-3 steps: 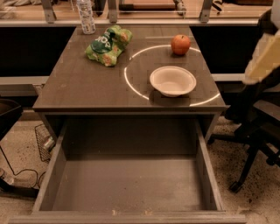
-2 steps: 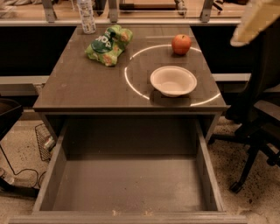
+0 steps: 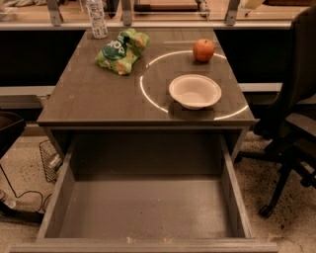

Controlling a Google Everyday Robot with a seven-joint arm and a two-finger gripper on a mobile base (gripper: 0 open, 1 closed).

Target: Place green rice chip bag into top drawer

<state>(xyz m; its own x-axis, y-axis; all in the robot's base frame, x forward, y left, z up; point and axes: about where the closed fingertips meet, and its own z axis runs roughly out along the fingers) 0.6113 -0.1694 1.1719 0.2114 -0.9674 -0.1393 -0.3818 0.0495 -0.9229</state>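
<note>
The green rice chip bag (image 3: pixel 121 50) lies crinkled on the far left of the table top (image 3: pixel 98 94), next to a clear bottle. The top drawer (image 3: pixel 148 210) is pulled out wide open below the table's front edge, and nothing lies in it. Only a pale sliver of my gripper (image 3: pixel 254 3) shows at the top edge of the view, far right of the bag and well above the table.
A white bowl (image 3: pixel 195 91) sits at the right front of the table and an orange round fruit (image 3: pixel 203 50) behind it. A clear bottle (image 3: pixel 97 19) stands at the back left. A black office chair (image 3: pixel 296 108) stands to the right. A wire basket (image 3: pixel 49 160) and cables are on the floor at left.
My pale arm has risen from the right side of the view up to the top edge and has almost left the view. The bag, bowl, fruit and drawer have not moved.
</note>
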